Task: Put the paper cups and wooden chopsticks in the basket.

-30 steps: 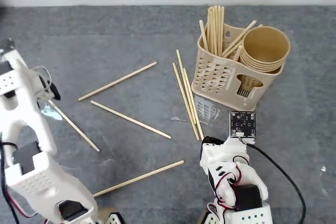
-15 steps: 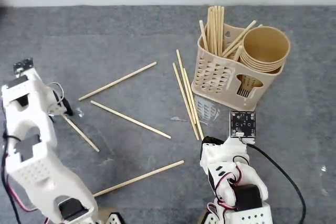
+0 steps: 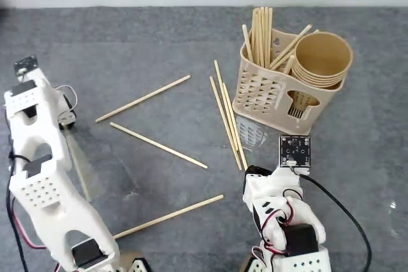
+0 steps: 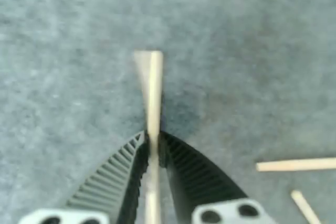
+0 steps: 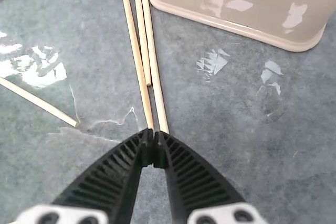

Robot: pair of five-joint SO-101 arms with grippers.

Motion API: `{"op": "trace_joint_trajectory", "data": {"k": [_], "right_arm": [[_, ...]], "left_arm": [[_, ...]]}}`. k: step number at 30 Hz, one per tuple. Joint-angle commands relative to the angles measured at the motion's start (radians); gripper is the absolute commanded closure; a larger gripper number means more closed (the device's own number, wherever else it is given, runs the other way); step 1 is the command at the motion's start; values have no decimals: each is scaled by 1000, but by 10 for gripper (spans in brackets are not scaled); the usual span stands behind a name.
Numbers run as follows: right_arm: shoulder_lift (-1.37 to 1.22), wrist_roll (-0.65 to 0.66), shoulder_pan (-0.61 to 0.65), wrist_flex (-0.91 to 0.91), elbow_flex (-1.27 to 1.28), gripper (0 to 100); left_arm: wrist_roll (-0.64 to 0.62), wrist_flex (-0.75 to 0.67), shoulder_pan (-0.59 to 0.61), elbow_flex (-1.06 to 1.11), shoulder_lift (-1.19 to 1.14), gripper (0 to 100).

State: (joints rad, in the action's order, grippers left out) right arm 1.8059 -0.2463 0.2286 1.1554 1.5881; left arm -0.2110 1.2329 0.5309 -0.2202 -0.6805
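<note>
While L gripper (image 4: 152, 139) clamps a pale, slim chopstick (image 4: 151, 80), R gripper (image 5: 153, 141) sits closed.

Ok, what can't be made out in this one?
- High view: the held chopstick is only a blurred streak.
- Left wrist view: the left gripper covers part of it, and one end runs off the edge.
- High view: the nested paper cups in the basket are too tight to count.

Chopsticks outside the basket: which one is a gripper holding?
The chopstick clamped in the left gripper; the other chopsticks lie free on the table.
</note>
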Motion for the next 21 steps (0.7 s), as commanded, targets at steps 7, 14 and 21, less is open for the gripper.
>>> {"op": "trace_joint_trajectory", "data": {"k": [7, 14, 21], "right_arm": [[8, -9, -4, -27, -6, 990], [8, -9, -5, -27, -6, 990], [8, -9, -5, -27, -6, 990]], "left_arm": [[-14, 103, -89, -1, 106, 988], [-147, 178, -245, -1, 382, 988], [-292, 150, -428, -8, 635, 987]]}}
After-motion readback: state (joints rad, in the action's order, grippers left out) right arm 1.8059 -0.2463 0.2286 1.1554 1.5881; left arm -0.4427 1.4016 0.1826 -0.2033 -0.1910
